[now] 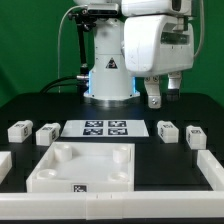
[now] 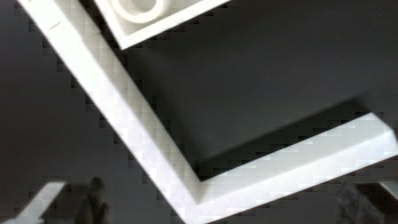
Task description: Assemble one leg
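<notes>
Several small white legs with black-and-white markers lie on the black table: two at the exterior view's left [image 1: 18, 130] [image 1: 46, 132] and two at its right [image 1: 167, 130] [image 1: 193, 134]. My gripper [image 1: 160, 97] hangs in the air at the front right, above and in front of the right pair, touching nothing. In the wrist view the gripper [image 2: 222, 205] is open and empty, its dark fingers [image 2: 57, 200] wide apart. No leg shows in the wrist view.
The large white panel [image 1: 60, 172] with round corner sockets lies at the front middle; a corner of it shows in the wrist view [image 2: 178, 14]. The marker board [image 1: 106, 128] lies behind it. A white border wall [image 1: 211, 165] [image 2: 134, 100] edges the work area. The robot base [image 1: 108, 70] stands at the back.
</notes>
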### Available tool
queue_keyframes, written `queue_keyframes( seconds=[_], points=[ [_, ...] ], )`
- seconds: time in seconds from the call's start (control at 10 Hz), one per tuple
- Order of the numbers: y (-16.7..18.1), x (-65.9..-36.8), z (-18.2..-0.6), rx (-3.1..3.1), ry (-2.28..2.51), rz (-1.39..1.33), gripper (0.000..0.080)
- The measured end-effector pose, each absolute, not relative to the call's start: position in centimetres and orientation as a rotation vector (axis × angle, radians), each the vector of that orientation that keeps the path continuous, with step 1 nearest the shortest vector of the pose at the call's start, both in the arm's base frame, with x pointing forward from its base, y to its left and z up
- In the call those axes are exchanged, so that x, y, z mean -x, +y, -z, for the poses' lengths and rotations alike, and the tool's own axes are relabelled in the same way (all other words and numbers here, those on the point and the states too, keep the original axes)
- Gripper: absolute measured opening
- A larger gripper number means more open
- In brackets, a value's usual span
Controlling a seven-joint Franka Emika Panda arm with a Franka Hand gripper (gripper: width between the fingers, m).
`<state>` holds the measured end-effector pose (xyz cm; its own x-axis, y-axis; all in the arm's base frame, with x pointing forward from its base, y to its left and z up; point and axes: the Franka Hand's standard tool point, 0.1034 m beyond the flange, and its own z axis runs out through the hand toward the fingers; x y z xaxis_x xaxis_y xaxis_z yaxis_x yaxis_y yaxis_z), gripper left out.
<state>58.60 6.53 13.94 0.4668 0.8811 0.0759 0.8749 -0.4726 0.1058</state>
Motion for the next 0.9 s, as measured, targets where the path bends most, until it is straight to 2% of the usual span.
queue_keyframes(
  seconds=[0.1, 0.4, 0.6, 0.9],
  points=[
    [6.1, -58.4, -13.8, -2.609, 1.637, -0.182, 0.065],
    [1.3, -56.4, -12.6, -2.449, 1.885, -0.081, 0.065],
    [-1.5, -56.0, -12.4, -2.325, 2.033, -0.065, 0.065],
    [-1.1, -56.0, -12.3, -2.373, 1.982, -0.068, 0.065]
  ],
)
